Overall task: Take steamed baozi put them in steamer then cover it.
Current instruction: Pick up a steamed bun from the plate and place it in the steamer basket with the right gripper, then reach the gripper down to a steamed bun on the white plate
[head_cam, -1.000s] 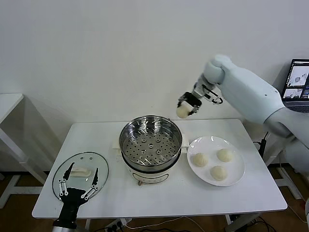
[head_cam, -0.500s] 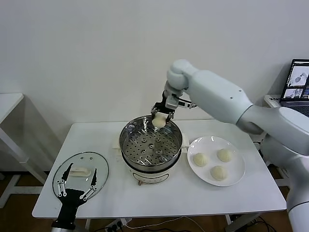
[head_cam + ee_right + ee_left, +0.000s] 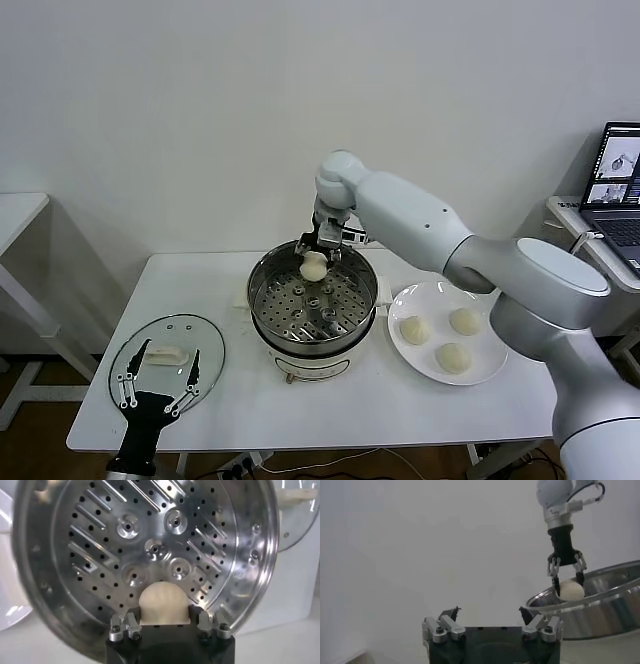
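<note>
Centre frame, the right gripper (image 3: 315, 253) – jaws clamped on a baozi (image 3: 314, 265) – hangs over the steamer (image 3: 313, 300); lower left, the left gripper (image 3: 160, 392), jaws wide, hovers above the cover (image 3: 167, 357).

One cream baozi (image 3: 314, 265) over the open steel steamer (image 3: 313, 296); glass cover (image 3: 167, 358) flat beside it

My left pincer (image 3: 492, 625) stands spread wide; beyond it the right pincer (image 3: 566, 575) grips a baozi (image 3: 570, 590) over the steamer (image 3: 590, 610) rim.
</note>
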